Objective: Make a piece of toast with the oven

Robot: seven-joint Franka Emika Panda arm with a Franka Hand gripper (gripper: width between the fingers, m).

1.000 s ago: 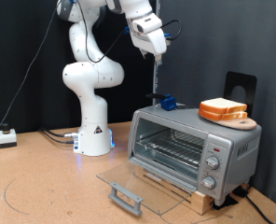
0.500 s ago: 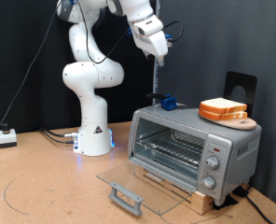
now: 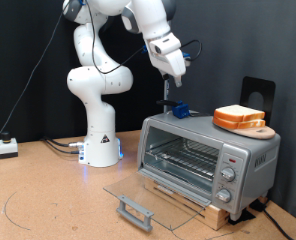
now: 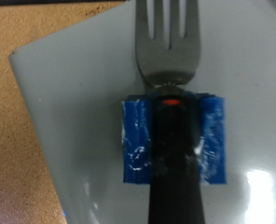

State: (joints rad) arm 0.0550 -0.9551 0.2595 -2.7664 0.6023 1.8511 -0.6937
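Pincer (image 3: 177, 78) holds nothing above 1 open oven (image 3: 203, 155) bearing 2 toast slices (image 3: 239, 117)

Bread slices (image 3: 240, 116) lie on the oven (image 3: 208, 155), its door (image 3: 153, 203) down.

White jointed arm (image 3: 96, 75), black cables

The white Franka arm rises from its base at the exterior view's left, elbow bent high, forearm angling down and right. Its gripper (image 3: 174, 76) hangs in the air, pointing down; its fingers are wide open.
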